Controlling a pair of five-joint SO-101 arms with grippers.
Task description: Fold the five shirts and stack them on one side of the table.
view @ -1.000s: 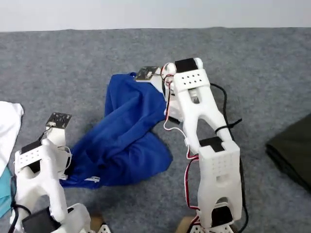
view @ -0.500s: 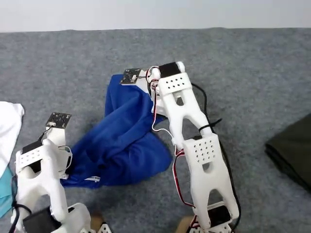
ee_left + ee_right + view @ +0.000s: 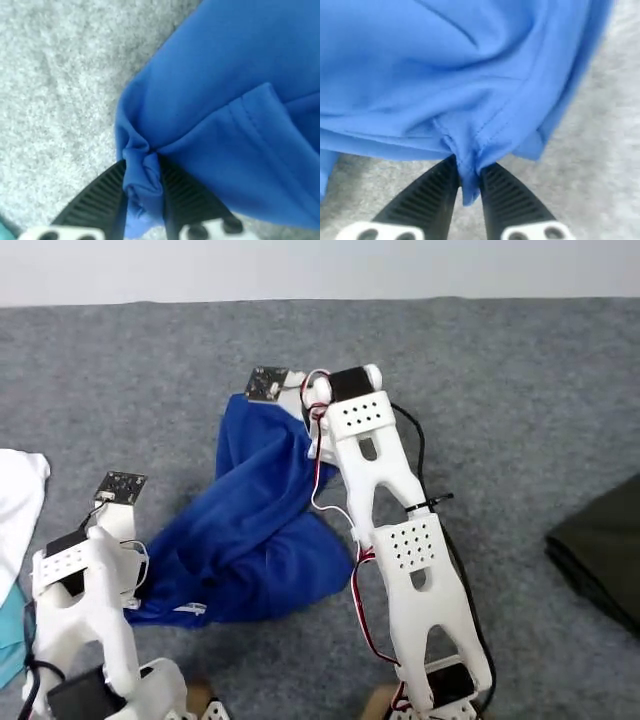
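Gripping the blue shirt (image 3: 250,530) at two places: with the left jaws, shut tight on a bunched wad of fabric at the near corner by the front of the grey tabletop (image 3: 520,390); with the right jaws, shut on a thin fold of hem at the far end, toward the tabletop's middle. Lying crumpled and twisted between the two arms, not spread flat (more a rope of cloth than a garment). Flanked, well apart, by a white garment (image 3: 15,500) at the left edge and a dark garment (image 3: 600,550) at the right edge. Likely trouble from here: drawing the two grips apart with so little cloth in the right jaws could tug the hem free and drop that end. Pulling unevenly could lock the twist in and leave a crooked fold. Might also drag the wad toward the white garment and muddle things there. Best read as a spreading step, with folding proper not yet begun.
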